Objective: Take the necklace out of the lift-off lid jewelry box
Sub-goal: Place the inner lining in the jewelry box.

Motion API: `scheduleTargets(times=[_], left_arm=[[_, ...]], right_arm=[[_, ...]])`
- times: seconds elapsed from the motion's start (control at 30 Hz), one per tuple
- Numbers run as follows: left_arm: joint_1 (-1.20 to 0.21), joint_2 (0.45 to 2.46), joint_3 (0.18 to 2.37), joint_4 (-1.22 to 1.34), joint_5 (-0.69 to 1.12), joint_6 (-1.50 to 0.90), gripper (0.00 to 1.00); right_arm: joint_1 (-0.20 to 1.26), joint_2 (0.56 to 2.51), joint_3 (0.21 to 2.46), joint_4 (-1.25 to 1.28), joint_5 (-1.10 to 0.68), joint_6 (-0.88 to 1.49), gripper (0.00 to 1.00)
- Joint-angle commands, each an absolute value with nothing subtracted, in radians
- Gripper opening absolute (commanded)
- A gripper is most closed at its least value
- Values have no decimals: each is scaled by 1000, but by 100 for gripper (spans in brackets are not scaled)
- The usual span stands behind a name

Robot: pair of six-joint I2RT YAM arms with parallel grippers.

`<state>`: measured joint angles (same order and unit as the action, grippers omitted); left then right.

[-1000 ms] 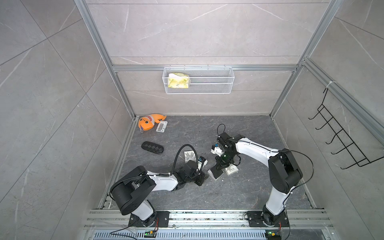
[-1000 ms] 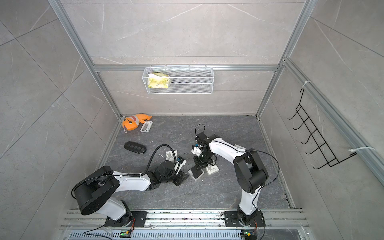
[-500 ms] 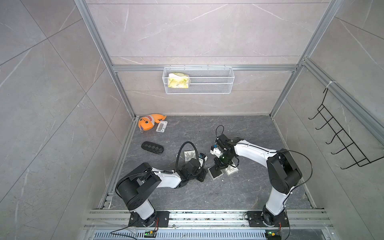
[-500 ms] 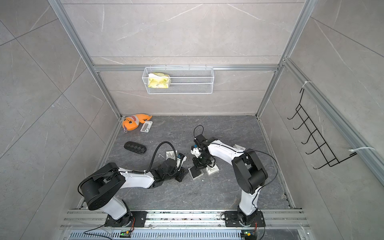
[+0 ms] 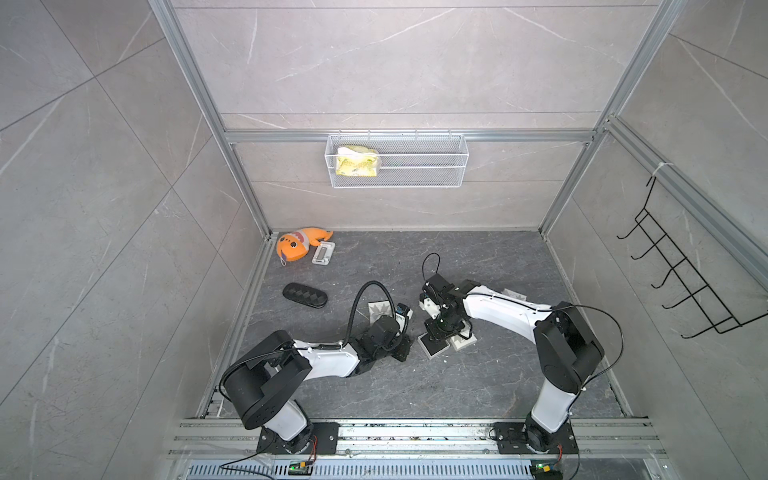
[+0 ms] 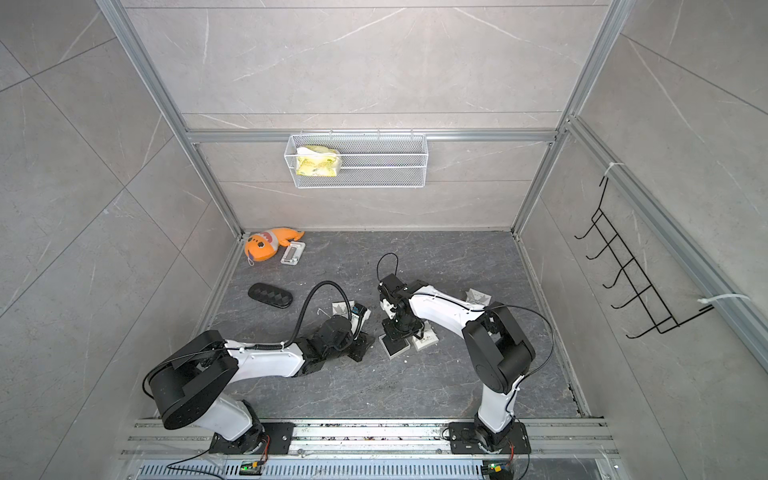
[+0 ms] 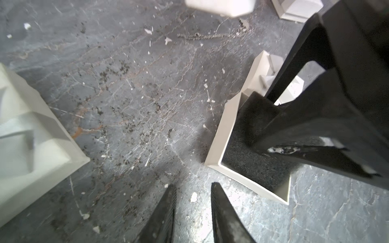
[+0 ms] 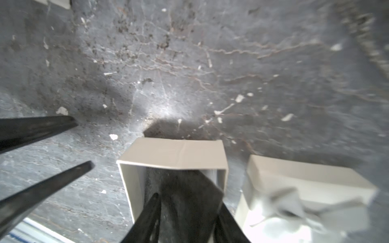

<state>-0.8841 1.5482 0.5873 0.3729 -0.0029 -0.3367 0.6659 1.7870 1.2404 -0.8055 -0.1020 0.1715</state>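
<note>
The jewelry box base point(image 7: 223, 134), white card with a black foam pad, sits open on the dark floor in both top views point(image 5: 428, 354) point(image 6: 390, 353). Its white lid point(image 5: 464, 341) point(image 8: 299, 178) lies off, right beside it. A thin necklace point(image 7: 210, 36) lies stretched out on the floor beyond the box. My right gripper point(image 8: 187, 208) reaches down into the base, open, its fingers either side of the tilted foam pad point(image 8: 185, 189). My left gripper point(image 7: 192, 187) hovers low over bare floor just short of the box, open by a narrow gap and holding nothing.
A white faceted box point(image 7: 31, 136) sits close on the left gripper's other side. An orange plush fish point(image 5: 297, 245), a small white case point(image 5: 323, 253) and a black oval case point(image 5: 304, 295) lie at the back left. A wire basket point(image 5: 395, 162) hangs on the back wall.
The right gripper's jaws have parted over the box base. The left gripper has edged slightly toward the back.
</note>
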Motion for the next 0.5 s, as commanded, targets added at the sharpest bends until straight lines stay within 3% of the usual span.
scheduleTargets(times=[0.0, 0.17, 0.47], left_arm=[[-889, 1502, 607, 352, -33, -314, 32], [-889, 1478, 597, 338, -56, -310, 32], [-888, 1415, 582, 305, -89, -290, 35]], right_arm=[[679, 1733, 1265, -862, -28, 172, 43], [700, 1702, 1294, -899, 1, 166, 43], [734, 1683, 1263, -884, -43, 198, 17]])
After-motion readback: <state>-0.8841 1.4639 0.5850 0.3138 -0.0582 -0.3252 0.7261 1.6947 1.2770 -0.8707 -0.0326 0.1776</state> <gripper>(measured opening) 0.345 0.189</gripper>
